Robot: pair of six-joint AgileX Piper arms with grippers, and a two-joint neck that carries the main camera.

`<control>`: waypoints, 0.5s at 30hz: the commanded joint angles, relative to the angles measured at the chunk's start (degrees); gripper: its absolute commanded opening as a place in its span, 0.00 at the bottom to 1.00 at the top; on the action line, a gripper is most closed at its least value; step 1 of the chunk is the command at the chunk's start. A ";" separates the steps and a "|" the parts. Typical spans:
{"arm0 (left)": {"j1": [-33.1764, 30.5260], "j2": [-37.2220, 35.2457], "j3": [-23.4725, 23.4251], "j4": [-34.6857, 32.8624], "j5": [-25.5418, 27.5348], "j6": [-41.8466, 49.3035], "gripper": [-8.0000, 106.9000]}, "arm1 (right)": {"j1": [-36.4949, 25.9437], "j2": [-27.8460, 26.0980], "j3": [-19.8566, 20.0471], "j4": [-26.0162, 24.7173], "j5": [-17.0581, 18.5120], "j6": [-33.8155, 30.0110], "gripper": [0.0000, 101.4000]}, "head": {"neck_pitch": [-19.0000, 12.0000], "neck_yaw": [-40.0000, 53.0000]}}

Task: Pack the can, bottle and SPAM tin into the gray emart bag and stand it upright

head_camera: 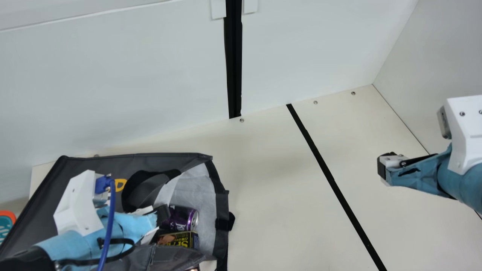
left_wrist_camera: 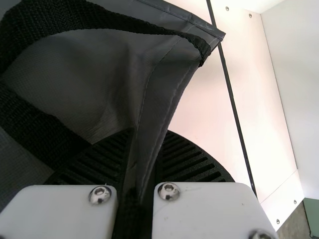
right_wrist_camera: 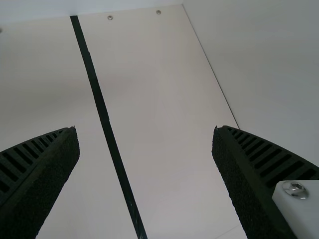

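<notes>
Currently the gray emart bag (head_camera: 113, 162) lies on its side at the left of the counter (head_camera: 271, 195), its mouth facing right. Inside that mouth sit the purple can (head_camera: 182, 218) and, on its near side, the SPAM tin (head_camera: 180, 239). The left end effector (head_camera: 162, 217) is clamped on a fold of the bag's fabric; the right end effector (head_camera: 382, 168) hangs at the far right, fingers (right_wrist_camera: 249, 184) wide apart.

2 blue sleeves (head_camera: 461, 184), white housings (head_camera: 77, 205), blue cable (head_camera: 109, 226).
</notes>
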 commanded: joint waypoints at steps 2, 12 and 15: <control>0.00 0.00 0.00 0.00 0.00 0.00 0.00 | -0.11 0.05 0.38 1.07 -0.49 -1.12 0.94 | -1.30 -0.05; 0.00 0.00 0.00 0.00 0.00 0.00 0.00 | -2.57 -0.17 5.04 6.13 -4.50 -7.78 0.94 | -1.30 -0.05; 0.00 0.00 0.00 0.00 0.00 0.00 0.00 | -3.67 -0.13 6.69 8.62 -6.31 -10.73 0.94 | -1.30 -0.05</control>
